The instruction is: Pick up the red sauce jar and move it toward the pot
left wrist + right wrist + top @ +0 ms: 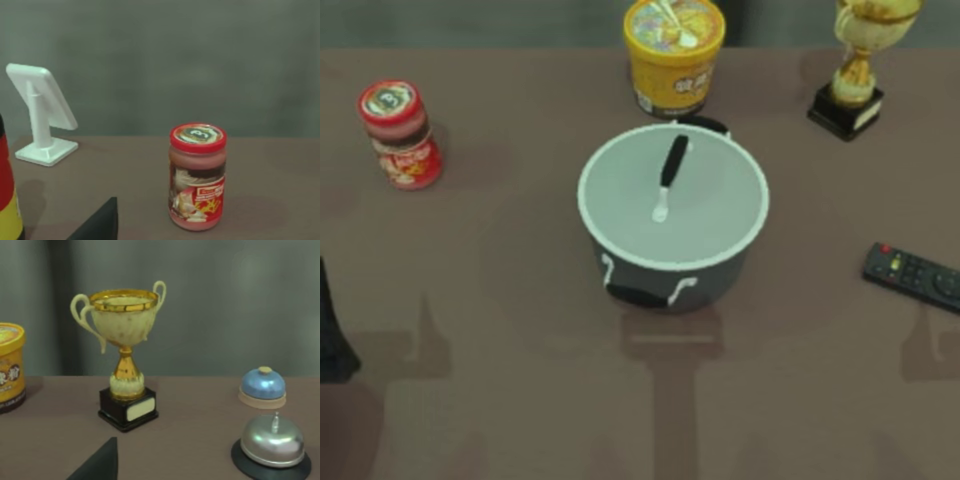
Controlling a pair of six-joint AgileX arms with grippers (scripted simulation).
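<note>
The red sauce jar (400, 135) stands upright at the table's far left; its red lid carries a round sticker. It appears in the left wrist view as the jar (197, 176), ahead of the gripper and apart from it. The dark grey pot (672, 215) with its pale lid and black handle sits at the table's middle. My left arm (332, 335) rests at the left edge, well in front of the jar. One dark finger (102, 222) of the left gripper shows far to the side, so it stands open and empty. The right gripper's finger (102, 462) shows likewise, open and empty.
A yellow tub (674, 55) stands behind the pot and a gold trophy (858, 60) at the back right. A black remote (914, 275) lies at the right edge. A white stand (42, 120) is beyond the jar. Two bells (272, 440) sit near the trophy.
</note>
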